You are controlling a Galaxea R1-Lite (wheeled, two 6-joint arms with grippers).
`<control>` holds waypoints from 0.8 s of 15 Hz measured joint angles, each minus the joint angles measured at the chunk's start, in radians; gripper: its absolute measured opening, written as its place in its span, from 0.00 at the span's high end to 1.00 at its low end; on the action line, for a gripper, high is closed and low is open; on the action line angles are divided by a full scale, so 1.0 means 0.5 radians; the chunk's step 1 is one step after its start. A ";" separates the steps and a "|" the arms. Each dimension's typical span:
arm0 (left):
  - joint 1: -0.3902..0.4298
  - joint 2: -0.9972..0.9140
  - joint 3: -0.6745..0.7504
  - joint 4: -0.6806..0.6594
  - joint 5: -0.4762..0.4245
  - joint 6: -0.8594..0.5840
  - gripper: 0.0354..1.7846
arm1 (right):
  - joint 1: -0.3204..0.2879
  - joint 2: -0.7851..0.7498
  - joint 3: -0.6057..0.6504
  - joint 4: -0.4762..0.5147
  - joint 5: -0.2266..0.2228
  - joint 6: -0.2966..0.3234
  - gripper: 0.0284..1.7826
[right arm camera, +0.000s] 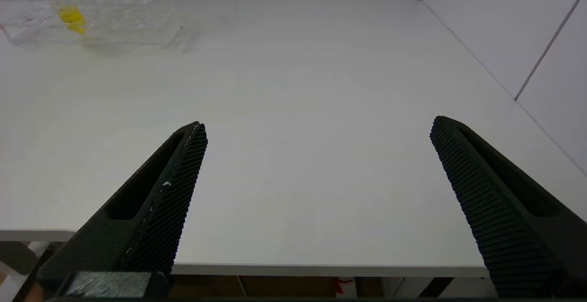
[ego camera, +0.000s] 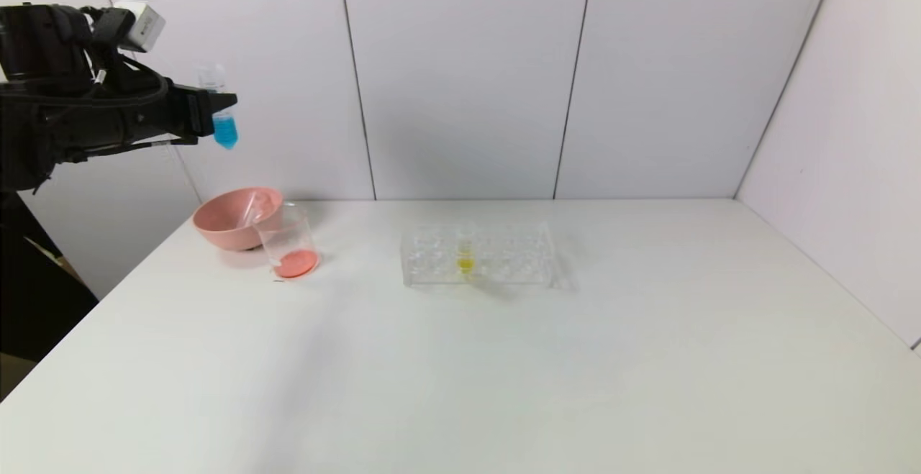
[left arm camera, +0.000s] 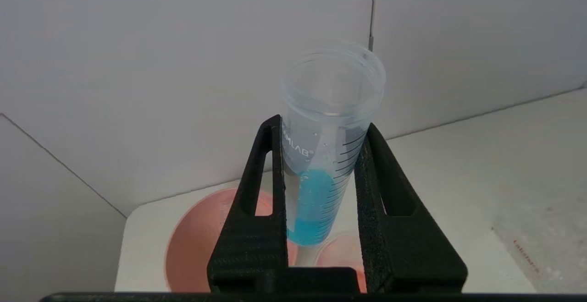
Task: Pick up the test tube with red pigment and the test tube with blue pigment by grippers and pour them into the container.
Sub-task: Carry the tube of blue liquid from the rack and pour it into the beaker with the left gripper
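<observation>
So my left tool (ego camera: 209, 113) is up in the air, clamped on the test tube with blue pigment (ego camera: 221, 120), which stands roughly upright between the fingers (left arm camera: 250, 210), open mouth up, blue liquid at the bottom. Well below the tool on the surface (ego camera: 460, 359) sit the container (ego camera: 286, 241), with orange-red liquid pooled in it, and the pink bowl (ego camera: 234, 216) touching it just behind. An empty clear tube (ego camera: 252, 208) leans in that bowl. My right tool (right arm camera: 316, 192) hangs spread wide by the surface's near edge, with the rack (right arm camera: 119, 13) and its yellow tube (right arm camera: 71, 18) well ahead of it.
</observation>
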 joint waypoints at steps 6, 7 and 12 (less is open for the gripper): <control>0.199 0.126 -0.349 0.600 -0.284 0.529 0.77 | 0.000 0.000 0.000 0.000 0.000 -0.001 0.00; 0.204 0.136 -0.379 0.652 -0.306 0.571 0.77 | 0.000 0.000 0.000 0.000 0.000 -0.001 0.00; 0.211 0.235 -0.545 0.963 -0.548 0.922 0.77 | 0.000 0.000 0.000 0.000 0.000 -0.001 0.00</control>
